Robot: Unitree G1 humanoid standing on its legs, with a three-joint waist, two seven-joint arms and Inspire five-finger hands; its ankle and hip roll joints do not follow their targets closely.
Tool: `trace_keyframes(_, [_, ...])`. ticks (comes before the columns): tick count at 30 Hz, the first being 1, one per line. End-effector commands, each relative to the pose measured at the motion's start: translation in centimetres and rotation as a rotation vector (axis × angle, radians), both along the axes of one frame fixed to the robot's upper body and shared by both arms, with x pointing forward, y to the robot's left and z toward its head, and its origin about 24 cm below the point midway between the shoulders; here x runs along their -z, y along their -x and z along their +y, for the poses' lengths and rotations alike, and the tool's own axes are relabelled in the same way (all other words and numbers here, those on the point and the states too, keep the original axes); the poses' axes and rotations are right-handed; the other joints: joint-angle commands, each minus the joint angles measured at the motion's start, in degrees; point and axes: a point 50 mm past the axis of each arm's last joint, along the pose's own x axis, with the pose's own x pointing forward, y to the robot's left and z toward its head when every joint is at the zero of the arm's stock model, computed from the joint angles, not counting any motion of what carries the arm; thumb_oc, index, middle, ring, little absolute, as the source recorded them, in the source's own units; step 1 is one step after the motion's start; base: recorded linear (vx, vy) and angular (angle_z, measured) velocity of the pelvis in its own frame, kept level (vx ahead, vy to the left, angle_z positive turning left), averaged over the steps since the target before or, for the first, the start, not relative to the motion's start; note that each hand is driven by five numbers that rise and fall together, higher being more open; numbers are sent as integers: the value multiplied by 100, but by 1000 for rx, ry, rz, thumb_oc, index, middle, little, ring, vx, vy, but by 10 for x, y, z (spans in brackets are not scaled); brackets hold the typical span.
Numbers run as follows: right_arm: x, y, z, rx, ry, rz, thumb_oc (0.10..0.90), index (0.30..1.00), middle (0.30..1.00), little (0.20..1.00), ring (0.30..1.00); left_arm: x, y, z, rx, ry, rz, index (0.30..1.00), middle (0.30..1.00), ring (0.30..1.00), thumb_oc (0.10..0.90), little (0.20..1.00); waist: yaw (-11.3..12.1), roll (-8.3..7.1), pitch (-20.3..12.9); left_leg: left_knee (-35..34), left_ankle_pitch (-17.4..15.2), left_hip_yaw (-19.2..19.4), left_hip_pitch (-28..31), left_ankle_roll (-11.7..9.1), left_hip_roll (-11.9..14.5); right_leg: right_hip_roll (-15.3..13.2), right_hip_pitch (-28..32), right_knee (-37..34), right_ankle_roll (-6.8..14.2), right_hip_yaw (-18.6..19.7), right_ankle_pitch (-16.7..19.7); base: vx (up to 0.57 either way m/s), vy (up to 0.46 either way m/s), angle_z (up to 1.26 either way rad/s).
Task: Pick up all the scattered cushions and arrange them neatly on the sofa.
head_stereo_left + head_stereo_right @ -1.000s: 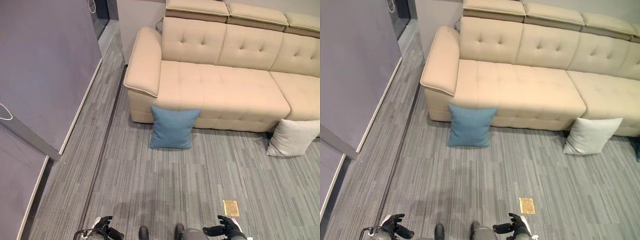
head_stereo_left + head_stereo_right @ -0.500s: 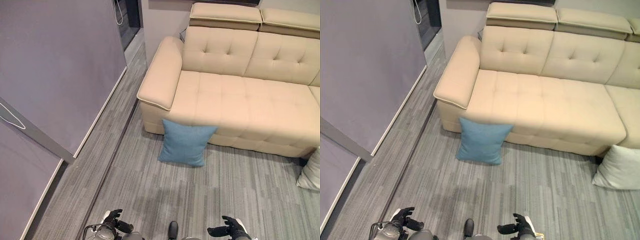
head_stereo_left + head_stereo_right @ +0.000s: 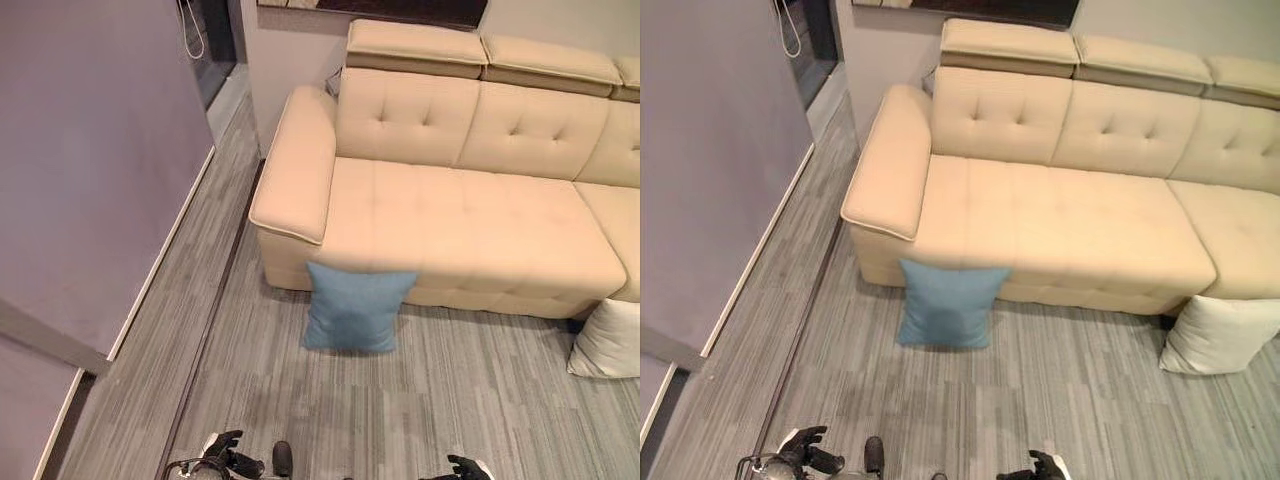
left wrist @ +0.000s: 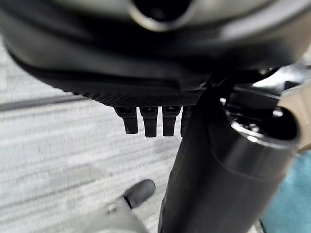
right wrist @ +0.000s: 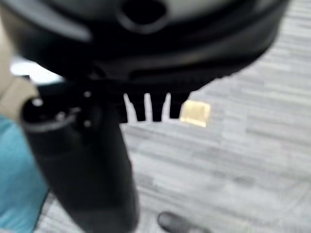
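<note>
Both robot hands, left and right, hung empty with fingers relaxed, well short of the blue cushion propped against the sofa. A one-handed pinch risked the soft cushion sagging and slipping; the white cushion at far right risked being overlooked.

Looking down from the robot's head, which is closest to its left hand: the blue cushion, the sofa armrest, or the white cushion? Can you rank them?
From the left hand, at the bottom edge:
1. Blue cushion, leaning against the sofa front.
2. Sofa armrest, behind the cushion.
3. White cushion, far right on the floor.

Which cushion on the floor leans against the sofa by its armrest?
The blue square cushion, propped against the beige sofa front below the armrest; the white cushion lies farther right.
</note>
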Motion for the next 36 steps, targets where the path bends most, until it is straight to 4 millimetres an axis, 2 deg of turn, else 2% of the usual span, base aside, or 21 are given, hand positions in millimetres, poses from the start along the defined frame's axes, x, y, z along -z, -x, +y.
trace_keyframes(1, [-10,-22,-12,-54,50,-71,800,900,900,900,900,-2,3,11,-3,-33,4,900,900,900,800,900,156,5,135,905,-1043,-141,-86,-188,44,-208,-351,810,354,-113,440,84,55,-28])
trace_keyframes(2, [-10,-22,-12,-54,50,-71,800,900,900,900,900,-2,3,11,-3,-33,4,900,900,900,800,900,159,2,132,906,-1044,-138,-90,-187,41,-212,-363,825,355,-109,432,149,48,-7])
trace_keyframes(3, [-11,-26,-10,-59,46,-83,800,900,900,900,900,-2,3,12,0,-38,2,900,900,900,800,900,131,60,149,859,-1126,-105,90,-164,53,-350,-582,932,324,-303,481,172,7,3])
trace_keyframes(5, [-12,-28,-11,-61,52,-91,800,900,900,900,900,-2,3,13,0,-39,2,900,900,900,800,900,115,95,144,799,-1208,-76,260,-179,81,-496,-688,620,242,-573,462,182,-30,-14])
trace_keyframes(6, [-12,-28,-11,-61,52,-91,800,900,900,900,900,-2,3,13,0,-39,2,900,900,900,800,900,111,99,151,797,-1211,-82,270,-182,85,-492,-673,614,240,-580,460,210,-90,-23])
trace_keyframes(7, [-15,-33,-13,-65,59,-104,800,900,900,900,900,-3,1,12,1,-38,-2,900,900,900,800,900,82,113,166,747,-1308,-45,460,-213,95,-632,-833,187,220,-846,621,146,-64,-17])
trace_keyframes(8, [-15,-33,-13,-65,59,-104,800,900,900,900,900,-3,1,12,1,-38,-2,900,900,900,800,900,78,115,169,745,-1305,-49,463,-214,98,-629,-822,174,220,-852,629,232,-103,-26])
trace_keyframes(10, [-18,-37,-17,-78,75,-110,800,900,900,900,900,-3,1,13,0,-41,-1,900,900,900,800,900,-30,88,238,681,-1467,-48,849,-287,59,-769,-1165,-373,363,-1119,988,351,-216,-25])
trace_keyframes(11, [-17,-34,-19,-73,77,-105,800,900,900,900,900,-2,3,11,9,-39,4,900,900,900,800,900,-72,91,239,693,-1602,-107,1009,-319,57,-677,-1081,-384,362,-960,978,324,-221,-9])
trace_keyframes(14, [-16,-32,-20,-69,78,-99,800,900,900,900,900,-1,5,10,15,-36,12,900,900,900,800,900,-100,76,178,729,-1598,-131,1027,-364,73,-636,-1039,-407,304,-916,972,170,-177,21])
trace_keyframes(15, [-15,-26,-23,-61,82,-83,800,900,900,900,900,1,6,4,19,-14,15,900,900,900,800,900,-109,116,165,1318,-1411,-89,875,-599,294,-490,-768,-501,143,-930,842,121,-382,15])
trace_keyframes(16, [-17,-29,-27,-41,88,-99,800,900,900,900,900,-2,-4,0,29,-5,-15,900,900,900,800,900,-77,55,337,2476,-957,-58,200,-793,512,-443,-564,-569,-31,-947,739,116,-384,17])
trace_keyframes(17, [-17,-29,-27,-41,88,-100,800,900,900,900,900,-2,-4,1,29,-5,-16,900,900,900,800,900,-96,50,315,2496,-948,-77,151,-792,506,-451,-590,-575,-34,-965,748,-26,-245,30])
trace_keyframes(18, [-18,-30,-28,-34,91,-104,800,900,900,900,900,-2,-7,-1,30,-2,-25,900,900,900,800,900,-84,30,376,2838,-857,-86,-54,-810,551,-423,-543,-587,-111,-977,701,-4,-67,45])
trace_keyframes(22, [-18,-30,-28,-34,91,-104,800,900,900,900,900,-2,-7,-1,29,-2,-25,900,900,900,800,900,-88,27,369,2835,-853,-90,-61,-809,548,-426,-550,-586,-111,-980,701,62,-60,-6])
trace_keyframes(23, [-16,-20,-32,-11,97,-76,800,900,900,900,900,-3,-10,-5,29,6,-36,900,900,900,800,900,24,-67,435,2670,-957,71,-524,-698,636,-245,-138,-725,-253,-966,412,295,-171,-6])
trace_keyframes(26, [-15,-15,-33,-16,107,-60,800,900,900,900,900,-3,-9,-4,34,2,-34,900,900,900,800,900,92,-48,422,2009,-920,134,-651,-690,611,-193,25,-756,-200,-954,300,202,-15,50])
trace_keyframes(30, [-14,-14,-31,-12,94,-59,800,900,900,900,900,-2,-6,-3,26,7,-25,900,900,900,800,900,85,11,351,1424,-880,103,-330,-699,542,-151,87,-746,-146,-906,297,94,71,-4])
trace_keyframes(36, [-12,-17,-23,-45,81,-64,800,900,900,900,900,-1,0,5,23,-15,-4,900,900,900,800,900,129,-39,198,1106,-978,108,-29,-568,334,-290,127,-771,27,-856,381,91,118,-17])
